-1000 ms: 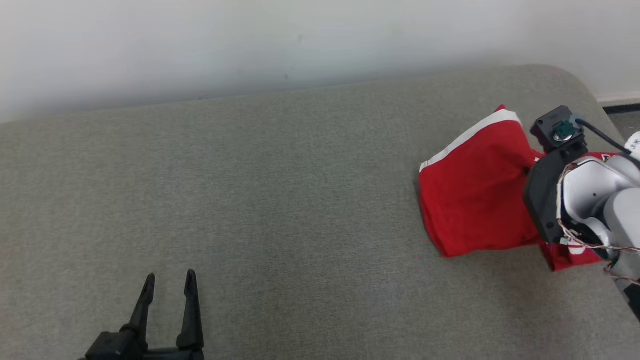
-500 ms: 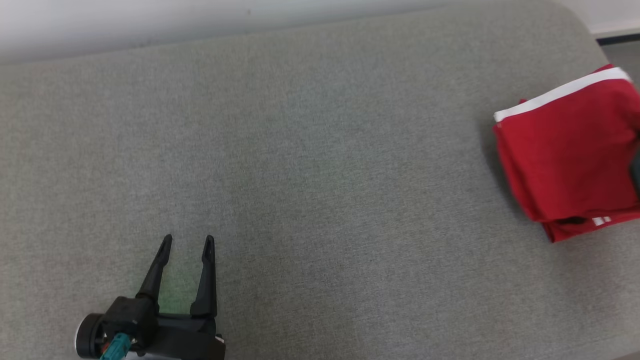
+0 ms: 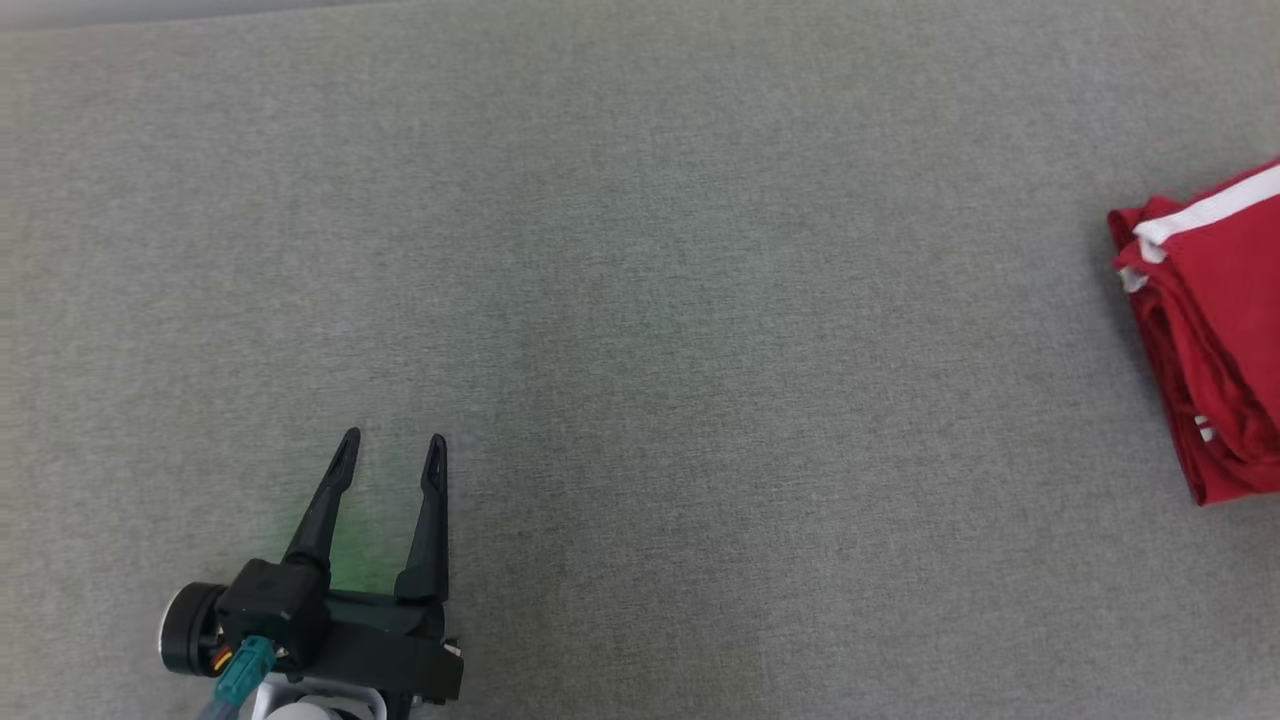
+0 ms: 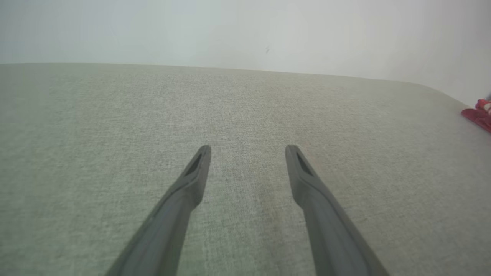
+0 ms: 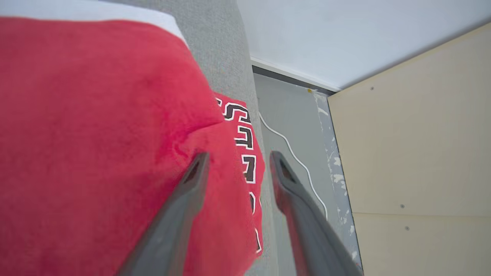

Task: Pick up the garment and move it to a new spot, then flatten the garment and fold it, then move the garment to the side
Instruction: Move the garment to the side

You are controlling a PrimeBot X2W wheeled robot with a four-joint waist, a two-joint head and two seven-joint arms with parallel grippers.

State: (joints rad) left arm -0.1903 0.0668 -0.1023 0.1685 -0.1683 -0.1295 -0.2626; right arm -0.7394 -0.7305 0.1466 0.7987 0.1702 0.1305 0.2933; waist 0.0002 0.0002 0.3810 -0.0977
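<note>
The grey woven cushion (image 3: 700, 300) is stretching wide and flat. Nearest, the left gripper (image 3: 393, 440) is hovering over it, slim dark fingers (image 3: 328, 495) spread and empty, probably parked clear of the work. Off at the right edge, the red garment (image 3: 1230, 330) is lying folded in soft layers, white band (image 3: 1215, 206) showing; the right gripper (image 5: 239, 155) is hanging above it, fingers apart, gripping nothing.

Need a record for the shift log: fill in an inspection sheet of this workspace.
Surface: grey fabric cushion, flat.
Job's things: red garment, folded, at the cushion's right end.
Clutter: nothing seen.
Grippers: left pincer open over the cushion; right pincer open over the garment.
Cables: white cable on the floor.
Surroundings: white wall, beige panel.
</note>
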